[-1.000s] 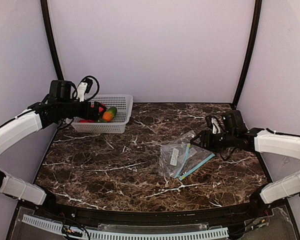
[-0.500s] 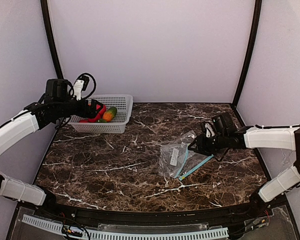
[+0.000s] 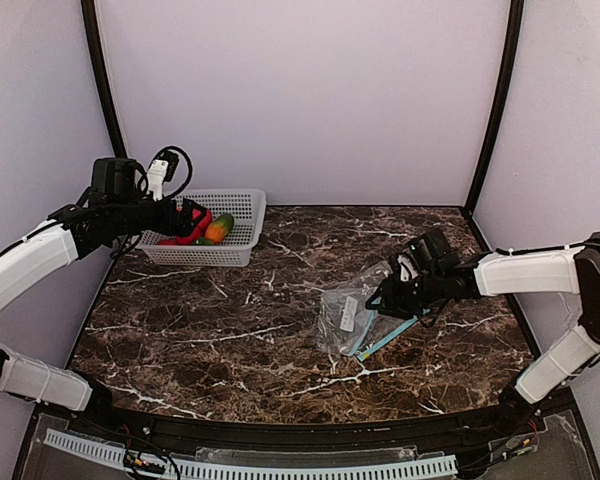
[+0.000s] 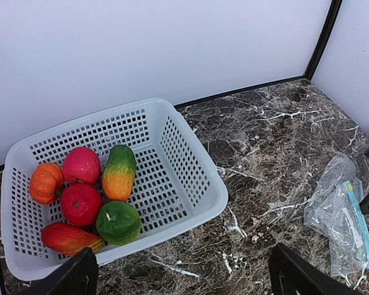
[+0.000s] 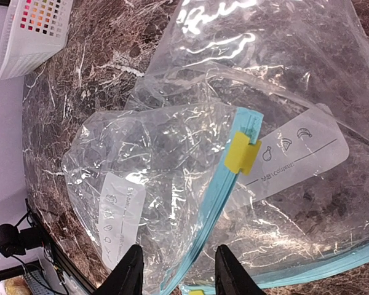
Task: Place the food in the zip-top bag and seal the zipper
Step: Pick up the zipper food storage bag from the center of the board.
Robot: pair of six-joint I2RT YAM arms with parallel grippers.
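Several toy fruits, the food [image 4: 81, 204], lie in a white mesh basket [image 4: 216, 184]: red, orange, green and green-orange pieces. From the top view the food [image 3: 218, 228] shows at the back left. My left gripper [image 3: 185, 215] hovers over the basket's left end, open and empty [image 4: 186, 279]. The clear zip-top bag [image 3: 352, 315] lies flat right of centre. My right gripper [image 3: 380, 298] sits low over it, open a little, with its fingertips either side of the blue zipper strip [image 5: 218, 209]. A yellow slider [image 5: 242, 152] rides on that strip.
A second blue zipper strip [image 5: 338, 264] runs under the first bag, as if another bag lies beneath. The basket's corner [image 5: 34, 31] shows far off in the right wrist view. Black frame posts [image 3: 490, 110] and white walls close in the marble table [image 3: 230, 340].
My right gripper has moved left onto the bag's zipper edge and its jaws have narrowed. The left gripper shifted slightly over the basket and stays open.
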